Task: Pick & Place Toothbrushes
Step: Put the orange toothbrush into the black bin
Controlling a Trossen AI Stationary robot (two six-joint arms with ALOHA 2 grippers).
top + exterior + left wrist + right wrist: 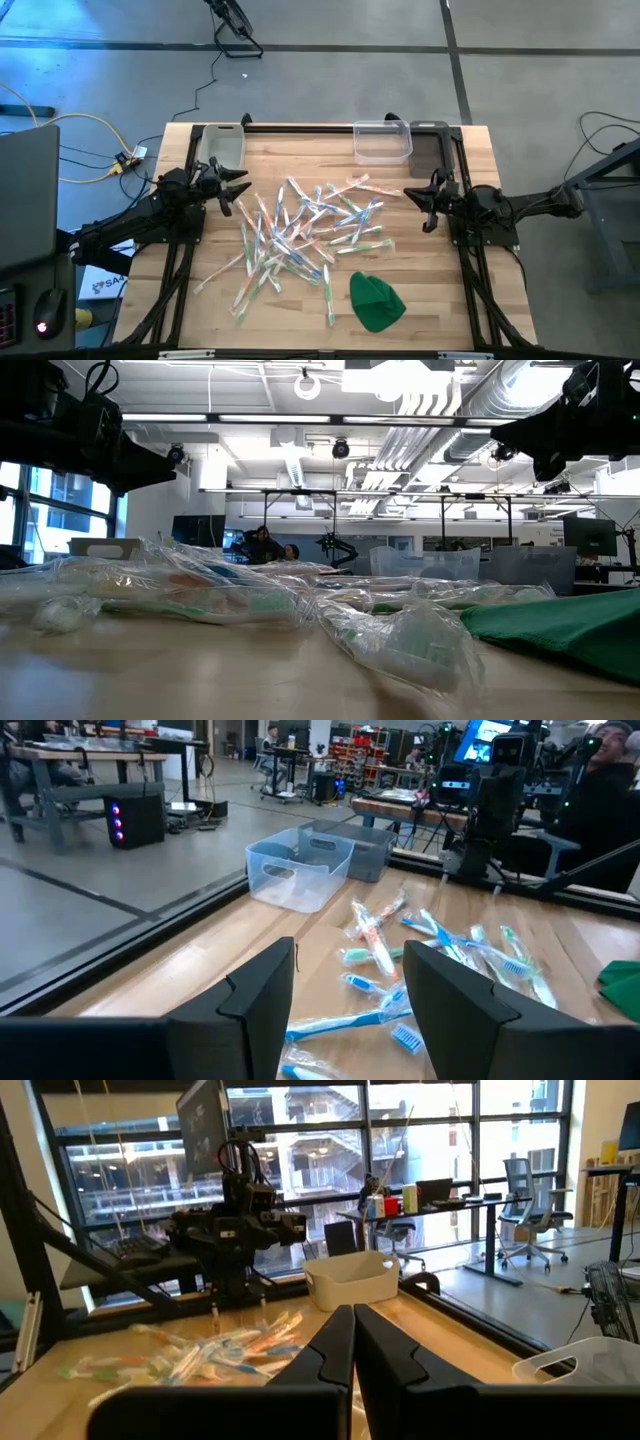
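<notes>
A loose pile of pale toothbrushes [300, 235] with green, blue, orange and pink accents lies flat on the middle of the wooden table; it also shows in the left wrist view [440, 950], the right wrist view [210, 1355] and the low view [250, 600]. My left gripper [235, 190] hovers level above the table at the pile's left, open [345, 1010], with nothing between its fingers. My right gripper [418, 200] hovers at the pile's right, shut [353, 1350] and holding nothing.
A green cloth lump [375, 300] lies near the front edge, right of the pile. A clear bin [382, 142] and a darker bin [430, 140] stand at the far right edge, and another bin [222, 145] at the far left. A person shows in the room behind [265, 545].
</notes>
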